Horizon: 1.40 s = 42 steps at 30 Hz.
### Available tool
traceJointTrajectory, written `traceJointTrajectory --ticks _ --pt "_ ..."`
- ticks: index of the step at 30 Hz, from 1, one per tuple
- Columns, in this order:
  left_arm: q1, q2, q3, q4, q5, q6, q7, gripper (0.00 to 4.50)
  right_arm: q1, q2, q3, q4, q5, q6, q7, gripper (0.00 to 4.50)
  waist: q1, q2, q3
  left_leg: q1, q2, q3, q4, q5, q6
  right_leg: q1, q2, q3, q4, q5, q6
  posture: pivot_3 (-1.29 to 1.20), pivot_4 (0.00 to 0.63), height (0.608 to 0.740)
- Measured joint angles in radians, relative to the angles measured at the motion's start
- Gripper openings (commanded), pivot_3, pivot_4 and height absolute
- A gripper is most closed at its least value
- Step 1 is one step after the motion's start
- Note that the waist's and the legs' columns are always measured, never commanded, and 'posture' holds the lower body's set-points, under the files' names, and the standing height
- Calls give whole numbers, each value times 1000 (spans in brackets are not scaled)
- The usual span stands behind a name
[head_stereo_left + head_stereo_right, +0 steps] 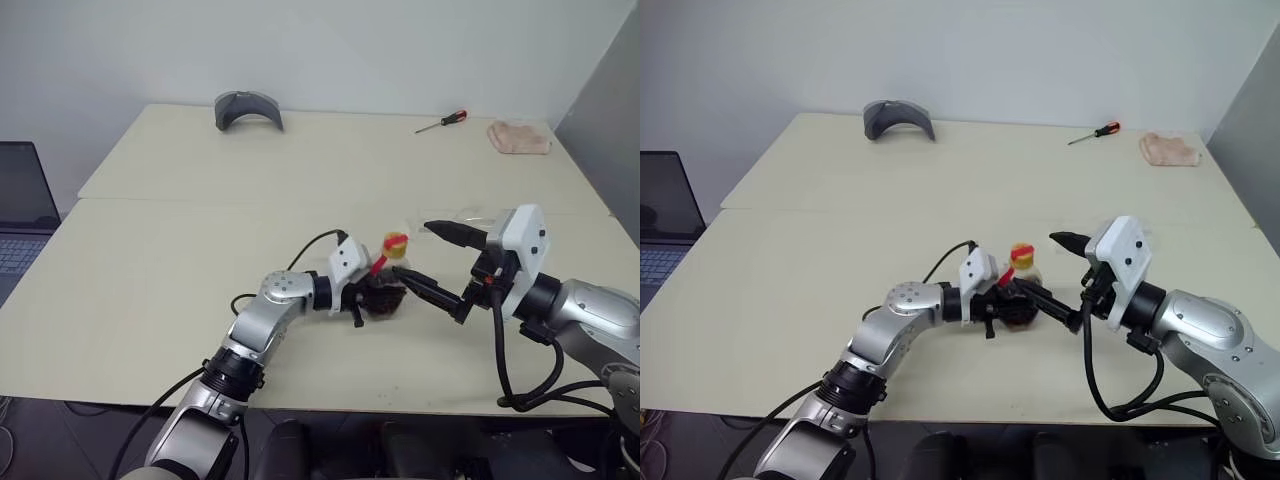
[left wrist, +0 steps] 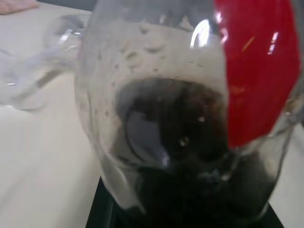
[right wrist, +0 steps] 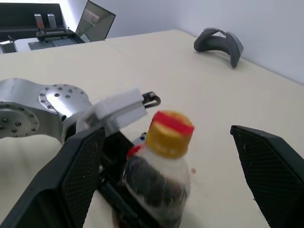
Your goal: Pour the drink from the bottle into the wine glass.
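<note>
Now left hand around bottle

The small clear bottle stands upright near the desk's near edge, cap on, dark drink low inside. The clear wine glass sits just beyond, to its right.
</note>
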Motion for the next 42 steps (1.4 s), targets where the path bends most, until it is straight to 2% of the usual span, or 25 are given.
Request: traceJointTrajectory --ticks 6,12,15,16,22,32,36,42 --pt "-20 4 -11 32 30 -56 -50 990 -26 57 1 28 57 21 -61 4500 -1 0 0 0 0 0 0 0 1 0 0 0 0 0 0 0 150 740" --pt "-20 -1 -18 44 48 -73 -64 960 -26 64 3 53 77 34 -72 4500 0 0 0 -1 0 0 0 0 1 -2 0 0 0 0 0 0 150 740" --pt "-20 -4 -18 44 49 -76 -64 950 -26 63 21 64 76 37 -72 3598 -1 0 0 -1 0 0 0 0 1 -2 1 0 0 0 0 0 150 740" --pt "-20 -5 -18 44 49 -77 -64 949 -26 62 25 67 75 38 -71 3118 -1 0 0 -1 0 0 0 0 1 -2 1 0 1 0 0 0 150 740" --pt "-20 -4 -18 47 54 -79 -61 923 -26 47 39 66 75 37 -60 1186 0 0 0 -1 0 0 0 0 1 -2 1 0 0 0 0 0 150 740" --pt "-20 -8 -22 47 70 -76 -61 899 -2 -40 86 74 -18 -73 46 1193 -1 0 0 -1 0 0 0 0 1 -2 1 0 0 -1 2 0 150 740" --pt "-20 5 -32 46 77 -77 -84 899 -26 -106 126 175 -66 -183 219 1193 -1 0 0 -1 0 0 0 0 1 -2 1 0 0 -1 2 0 150 740" --pt "-20 33 -53 24 95 -79 -104 883 -188 -200 229 418 -111 -322 556 1193 -2 0 0 -1 1 0 0 0 2 -2 2 0 0 0 0 0 150 740"
